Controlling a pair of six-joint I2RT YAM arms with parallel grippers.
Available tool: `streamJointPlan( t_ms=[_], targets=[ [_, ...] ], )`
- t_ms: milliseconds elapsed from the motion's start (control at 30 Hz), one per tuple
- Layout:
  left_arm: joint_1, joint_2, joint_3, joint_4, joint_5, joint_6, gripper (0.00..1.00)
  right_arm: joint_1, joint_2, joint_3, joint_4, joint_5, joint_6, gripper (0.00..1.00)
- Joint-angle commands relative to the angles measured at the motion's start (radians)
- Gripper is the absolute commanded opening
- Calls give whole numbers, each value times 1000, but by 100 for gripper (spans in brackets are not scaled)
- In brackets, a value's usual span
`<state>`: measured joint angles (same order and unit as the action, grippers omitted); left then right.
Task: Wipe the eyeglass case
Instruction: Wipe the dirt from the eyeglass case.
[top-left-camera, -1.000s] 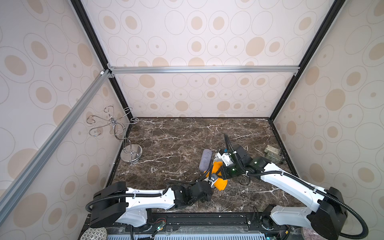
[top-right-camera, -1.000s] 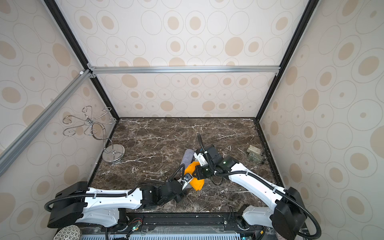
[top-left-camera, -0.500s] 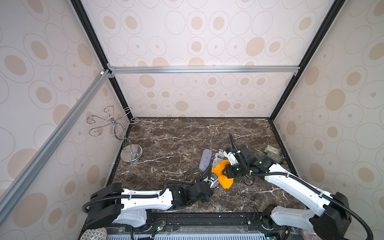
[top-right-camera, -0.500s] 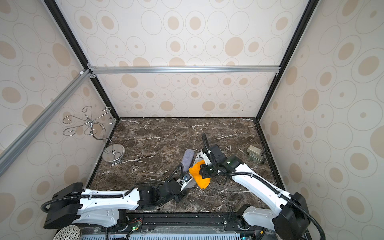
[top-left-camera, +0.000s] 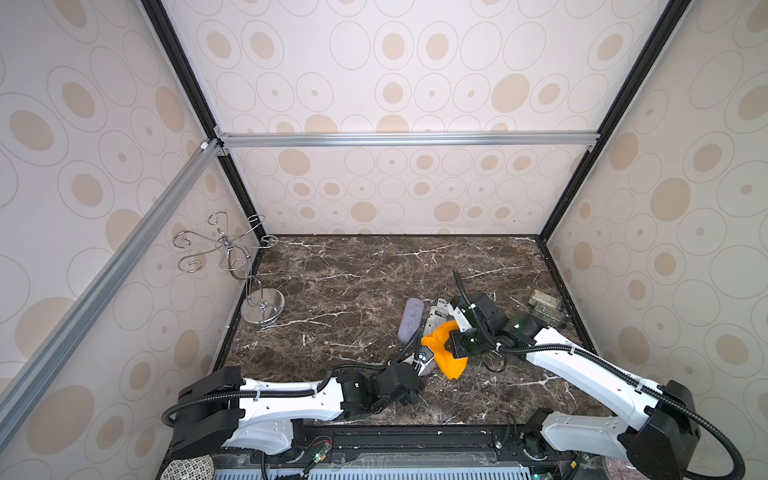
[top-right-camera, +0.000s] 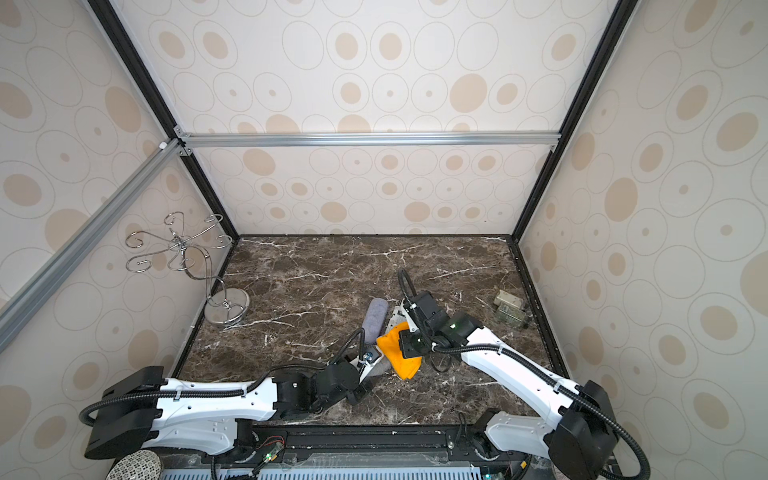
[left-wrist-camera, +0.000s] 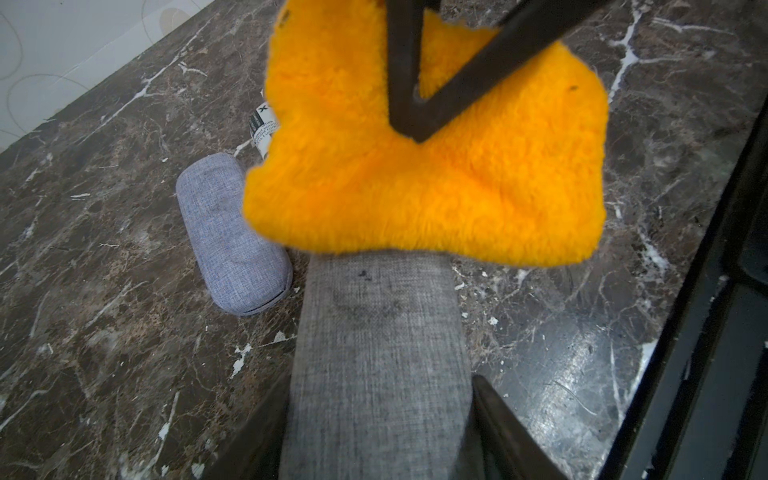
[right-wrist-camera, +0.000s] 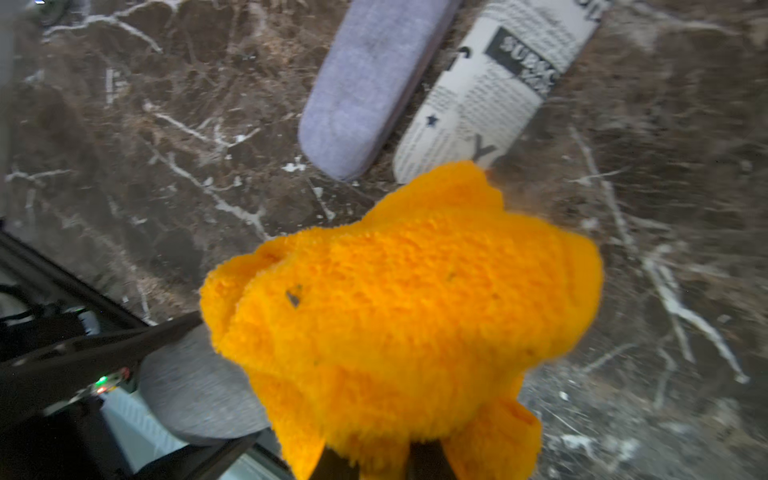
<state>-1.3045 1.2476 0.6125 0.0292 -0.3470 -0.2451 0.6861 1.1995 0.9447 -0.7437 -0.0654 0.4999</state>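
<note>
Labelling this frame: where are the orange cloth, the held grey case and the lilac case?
orange cloth (left-wrist-camera: 436, 191), left wrist view, fluffy middle.
grey case (left-wrist-camera: 378, 353), left wrist view, middle of top face.
lilac case (left-wrist-camera: 230, 232), left wrist view, middle of lid.

Left arm (top-left-camera: 286, 401) lies low, stretched toward 3 o'clock. Left gripper (top-left-camera: 427, 362) points to 1 o'clock, fingers (left-wrist-camera: 494, 411) clamped on the grey eyeglass case (left-wrist-camera: 374, 353). Right arm (top-left-camera: 582, 370) reaches toward 10 o'clock. Right gripper (left-wrist-camera: 415, 129) closed, pinching the orange cloth (left-wrist-camera: 415, 199).
</note>
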Motion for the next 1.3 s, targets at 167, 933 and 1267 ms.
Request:
streamJointPlan(
  t_ms=[167,933,1267],
  targets=[
    [-7,-44,2,53,-34,1,40,28,-3,81,-52,-32,-64,0],
    [-6,-63,-19,86,28,-15,39,38,26,85,-109,134,-33,0],
    [-4,-33,-3,107,16,-16,39,147,32,89,135,-326,-64,0]
  ],
)
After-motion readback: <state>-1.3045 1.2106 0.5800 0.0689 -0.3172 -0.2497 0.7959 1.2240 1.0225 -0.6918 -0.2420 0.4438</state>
